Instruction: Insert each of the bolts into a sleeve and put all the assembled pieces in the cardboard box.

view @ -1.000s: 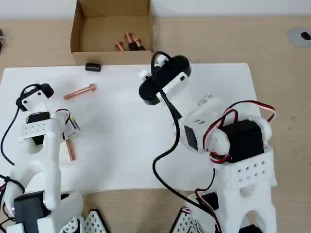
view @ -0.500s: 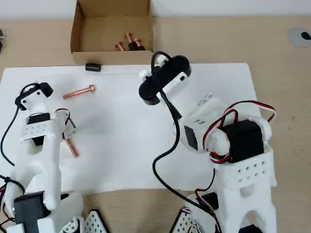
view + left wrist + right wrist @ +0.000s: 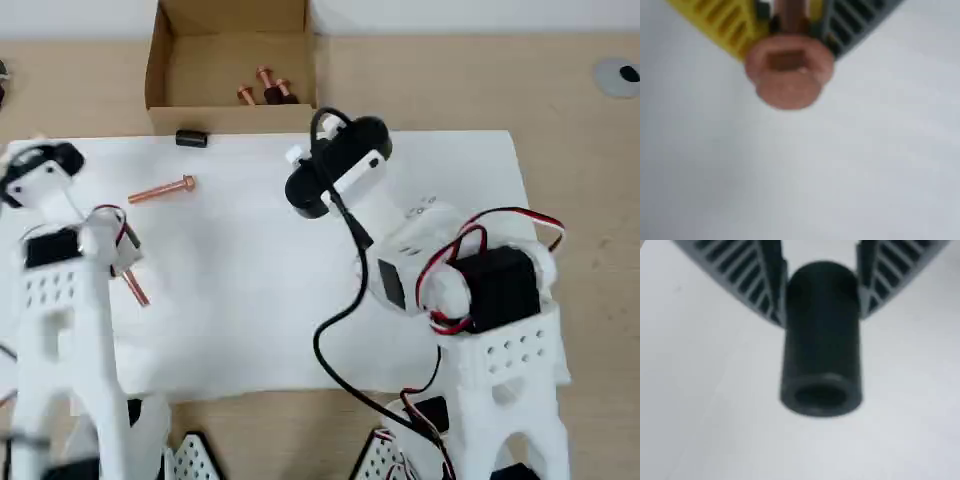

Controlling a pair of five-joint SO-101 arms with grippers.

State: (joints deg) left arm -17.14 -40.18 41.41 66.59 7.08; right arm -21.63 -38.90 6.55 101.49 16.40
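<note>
My left gripper (image 3: 790, 17) is shut on a copper bolt (image 3: 789, 75), whose head points at the camera between a yellow finger (image 3: 725, 25) and a grey one. From above, that bolt (image 3: 134, 288) hangs slanted over the left side of the white sheet (image 3: 240, 270). The right gripper (image 3: 821, 275) is shut on a black sleeve (image 3: 821, 340), open end towards the camera, above the sheet. A second bolt (image 3: 161, 190) lies loose on the sheet, and a second black sleeve (image 3: 191, 138) lies near the cardboard box (image 3: 155, 70). Assembled pieces (image 3: 265, 88) rest inside the box.
The right arm's wrist (image 3: 335, 165) stands over the sheet's upper middle, its cable looping down to the base (image 3: 490, 330). The box sits just beyond the sheet's far edge. A grey disc (image 3: 617, 76) lies at the table's far right.
The left arm has swung up and towards the left edge, carrying the bolt over the sheet. The right arm has barely moved.
</note>
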